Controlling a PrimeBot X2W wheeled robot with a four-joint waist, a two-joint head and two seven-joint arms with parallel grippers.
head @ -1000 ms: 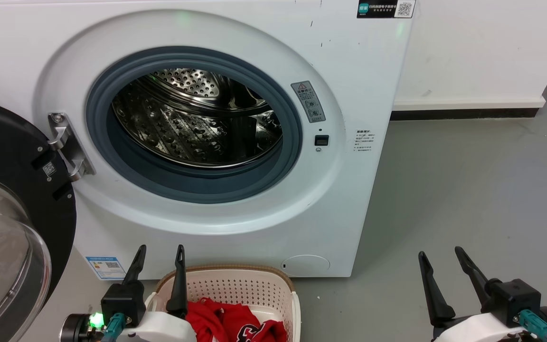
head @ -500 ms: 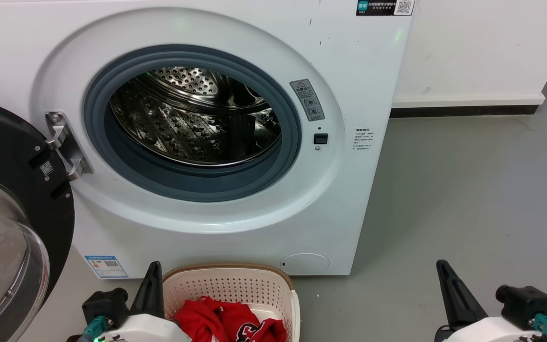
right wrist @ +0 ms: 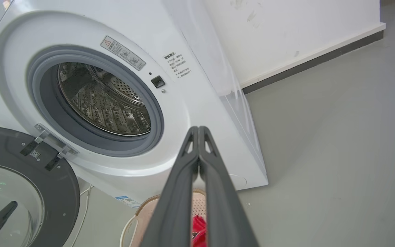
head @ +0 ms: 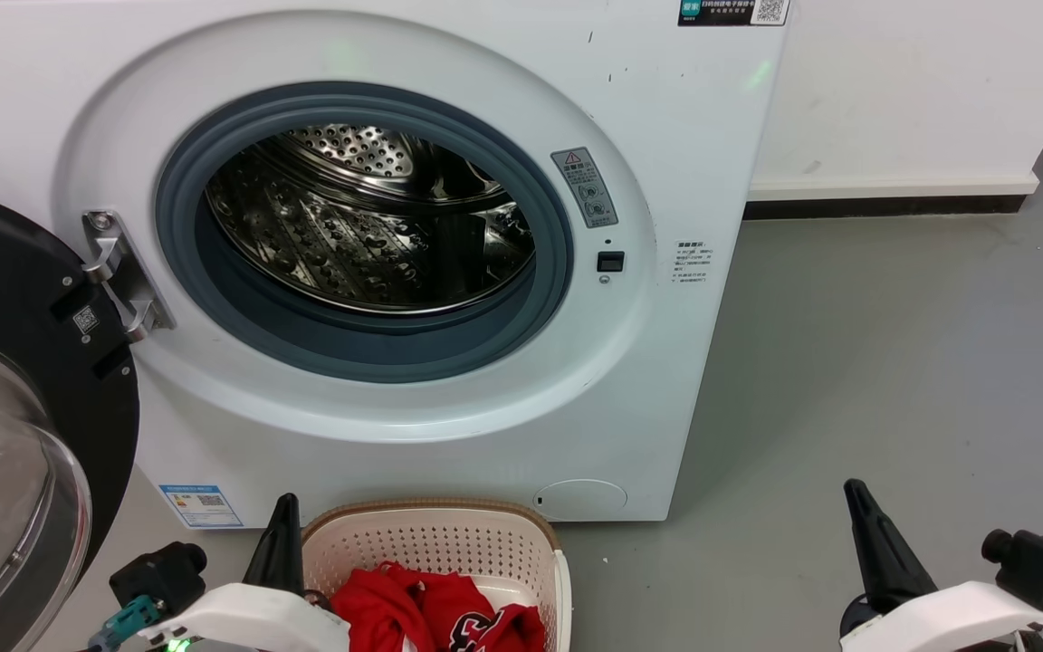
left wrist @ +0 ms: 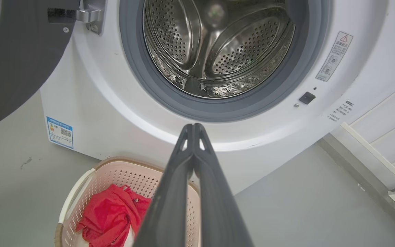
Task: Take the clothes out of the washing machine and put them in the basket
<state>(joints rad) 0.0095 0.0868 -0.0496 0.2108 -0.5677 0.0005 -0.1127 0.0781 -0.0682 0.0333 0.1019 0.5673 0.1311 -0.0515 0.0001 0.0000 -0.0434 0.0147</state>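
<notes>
washing machine: big white front-loader, filling the head view from about 9 round to 1 o'clock
porthole: round with a grey rim, wide open
drum: shiny perforated steel showing through the porthole
door: dark, with a glass centre, swung right out at 9 o'clock of the porthole and hanging on a metal hinge
basket: cream with perforated sides and a brown rim. It sits on the floor just in front of the washing machine, at 6 o'clock from the porthole
clothes: red bundle lying inside the basket, with a bit of black-and-white print on the pile's 5 o'clock side
left gripper: fingers pressed together right up to the tips, nothing pinched between them. It's at 7 o'clock in the head view, right by the basket's 9 o'clock edge
right gripper: same deal, clamped tip to tip and holding nothing. It's at 5 o'clock in the head view over bare grey floor, well apart from the basket
sticker: small blue label at the machine's 7 o'clock corner
wall: white with a dark skirting strip, at 2 o'clock
</notes>
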